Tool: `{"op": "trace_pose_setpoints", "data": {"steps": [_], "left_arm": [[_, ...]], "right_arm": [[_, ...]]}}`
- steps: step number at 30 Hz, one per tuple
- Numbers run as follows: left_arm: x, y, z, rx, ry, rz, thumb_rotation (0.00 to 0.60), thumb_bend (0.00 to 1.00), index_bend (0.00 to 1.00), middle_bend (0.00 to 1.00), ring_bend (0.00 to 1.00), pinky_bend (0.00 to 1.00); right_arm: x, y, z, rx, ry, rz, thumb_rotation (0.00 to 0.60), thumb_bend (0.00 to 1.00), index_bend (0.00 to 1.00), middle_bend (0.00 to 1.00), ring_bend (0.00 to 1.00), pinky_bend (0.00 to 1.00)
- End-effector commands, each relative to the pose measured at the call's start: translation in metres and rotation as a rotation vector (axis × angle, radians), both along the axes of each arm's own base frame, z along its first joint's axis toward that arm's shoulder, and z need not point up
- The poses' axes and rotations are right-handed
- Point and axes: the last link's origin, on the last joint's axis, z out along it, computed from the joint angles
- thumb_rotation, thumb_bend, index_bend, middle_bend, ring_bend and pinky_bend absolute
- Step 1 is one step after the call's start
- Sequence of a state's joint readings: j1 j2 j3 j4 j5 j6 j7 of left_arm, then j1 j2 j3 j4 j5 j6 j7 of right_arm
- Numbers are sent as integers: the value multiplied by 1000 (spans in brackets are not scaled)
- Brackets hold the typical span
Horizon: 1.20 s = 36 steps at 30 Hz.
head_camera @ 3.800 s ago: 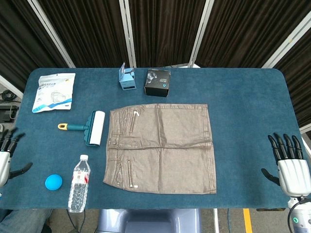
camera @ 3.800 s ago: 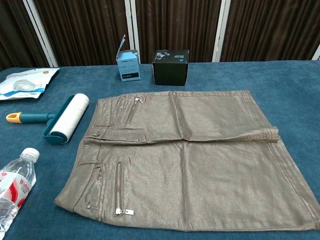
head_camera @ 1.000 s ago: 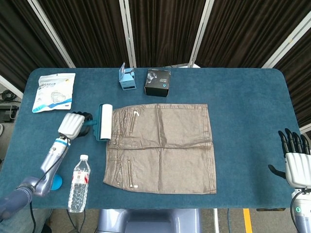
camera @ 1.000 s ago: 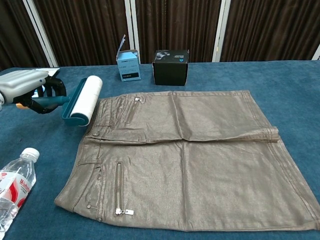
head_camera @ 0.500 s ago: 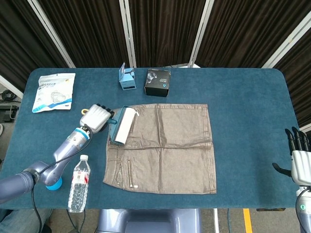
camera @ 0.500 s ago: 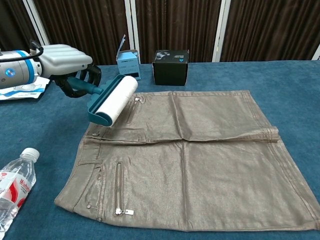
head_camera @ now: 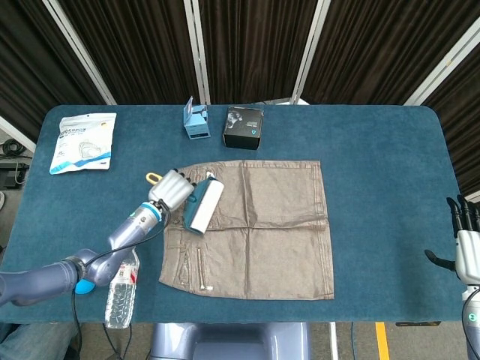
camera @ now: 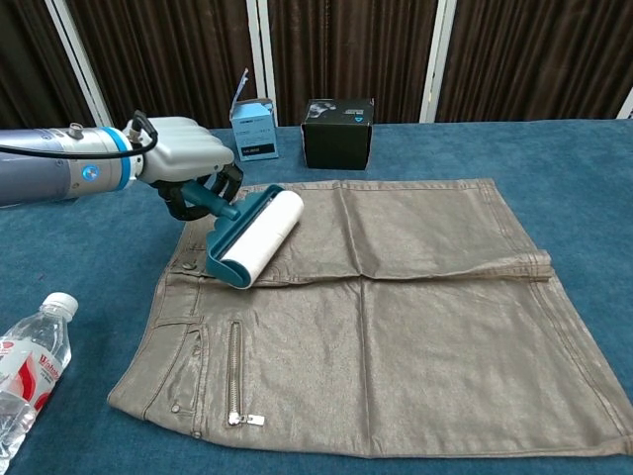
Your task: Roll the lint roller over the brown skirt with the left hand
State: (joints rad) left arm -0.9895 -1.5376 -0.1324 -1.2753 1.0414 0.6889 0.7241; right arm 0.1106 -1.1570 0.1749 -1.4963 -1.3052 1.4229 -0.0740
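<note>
On the brown skirt (camera: 396,297): lint roller (camera: 257,237) now farther in from the left edge
Left hand (camera: 183,153): grips roller handle

Bright, even light; sharp focus

Blue felt-topped table (head_camera: 375,150) before dark pleated curtains (head_camera: 247,45) with white upright poles (head_camera: 196,49).

The brown skirt (camera: 396,307) looks like faintly glossy coated cloth with metal zips, lying on matt blue felt-like table (camera: 554,168) covering.
</note>
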Motion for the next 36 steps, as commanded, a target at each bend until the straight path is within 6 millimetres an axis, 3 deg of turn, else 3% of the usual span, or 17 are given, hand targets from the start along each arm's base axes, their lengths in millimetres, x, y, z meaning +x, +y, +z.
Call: {"op": "trace_pose_setpoints", "data": {"steps": [1,7,15,24,31,34,36], "left_arm": [[10,-2,-8,-9,2,-23,600,761,573,437,411,456],[35,-10,-26,-31,5,-79,600,761,577,441,415,459],[85,-36,-72,-85,-7,-159,600,762,586,445,418,460],[128,-59,-95,-114,6,-266,600,764,592,451,421,462],[129,-65,-100,-111,63,-305,600,774,596,462,428,468],[121,-62,-98,-100,84,-296,600,774,603,464,430,470],[105,-54,-91,-74,123,-276,600,773,604,465,431,472]], "right_arm": [[0,0,1,-2,-5,-1,600,0,0,0,0,0],[-2,-2,5,-12,-19,-6,600,0,0,0,0,0],[-4,-2,11,-24,-39,-9,600,0,0,0,0,0],[-6,2,19,-46,-44,-13,600,0,0,0,0,0],[-7,4,21,-54,-49,-16,600,0,0,0,0,0],[-6,4,22,-55,-49,-14,600,0,0,0,0,0],[-5,4,22,-54,-51,-11,600,0,0,0,0,0]]}}
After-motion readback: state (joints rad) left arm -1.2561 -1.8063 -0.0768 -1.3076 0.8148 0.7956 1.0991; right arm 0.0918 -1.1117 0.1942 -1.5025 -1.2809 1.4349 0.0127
